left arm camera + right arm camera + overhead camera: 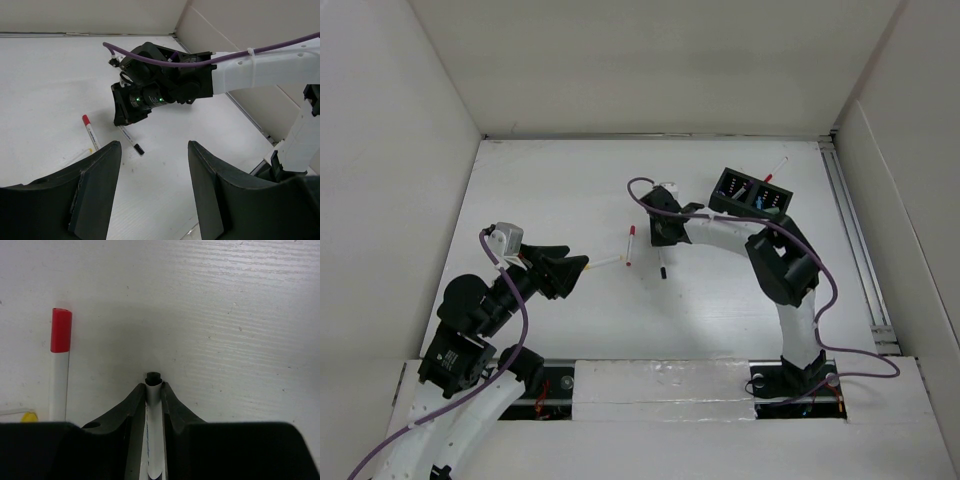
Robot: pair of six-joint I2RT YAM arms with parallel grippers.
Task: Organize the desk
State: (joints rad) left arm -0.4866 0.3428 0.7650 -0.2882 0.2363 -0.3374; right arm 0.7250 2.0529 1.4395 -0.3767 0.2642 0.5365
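My right claw [154, 389] was pinched onto a slim white pen with a black cap [153, 420], one finger on each side of the barrel and the black end poking out past the tips. Honestly couldn't tell if the pen was off the surface or not. Just to its left lay a white pen with a red cap [60, 360], not touching it, and next to that a thin white pen with a yellow tip [605, 263]. My left claw [154, 185] hung spread wide with nothing in it, facing out over the table from high up. All of this was around the middle of the big flat matte-white worktop [550, 190], with white walls [380, 150] around it and a metal rail [850, 230] along its right edge. A small black two-compartment organizer box [750, 193] stood near the far right corner.
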